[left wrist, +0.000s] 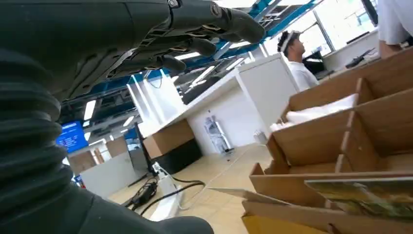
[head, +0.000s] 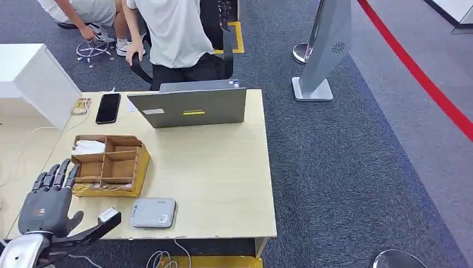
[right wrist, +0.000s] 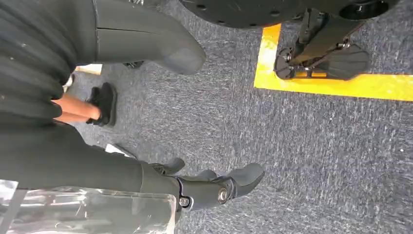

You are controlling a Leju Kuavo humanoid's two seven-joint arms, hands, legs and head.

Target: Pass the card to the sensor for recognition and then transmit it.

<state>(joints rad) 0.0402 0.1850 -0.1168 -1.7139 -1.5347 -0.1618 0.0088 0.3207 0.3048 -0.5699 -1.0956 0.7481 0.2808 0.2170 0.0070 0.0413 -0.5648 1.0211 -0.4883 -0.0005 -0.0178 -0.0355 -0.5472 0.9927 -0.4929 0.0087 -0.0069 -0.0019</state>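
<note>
From the head view we see our left hand (head: 47, 204) raised at the bench (head: 223, 184) edge, fingers (head: 54, 174) spread wide and empty, beside the wooden organizer (head: 111, 164). The grey sensor (head: 153, 213) lies near our thumb.

Left wrist view: a card (left wrist: 370, 192) rests in the organizer's front slot.

Right wrist view: our right hand (right wrist: 146, 165) hangs over carpet (right wrist: 302, 146), fingers (right wrist: 229, 185) loosely apart, holding nothing.

We see a matt black plastic left hand (head: 49, 202) beside a brown wooden compartment box (head: 111, 163) on the smooth pale wood-look counter (head: 223, 178). Just right of the hand lies a smooth grey plastic sensor box (head: 153, 213); beyond, rough blue-grey carpet floor (head: 346, 167).
</note>
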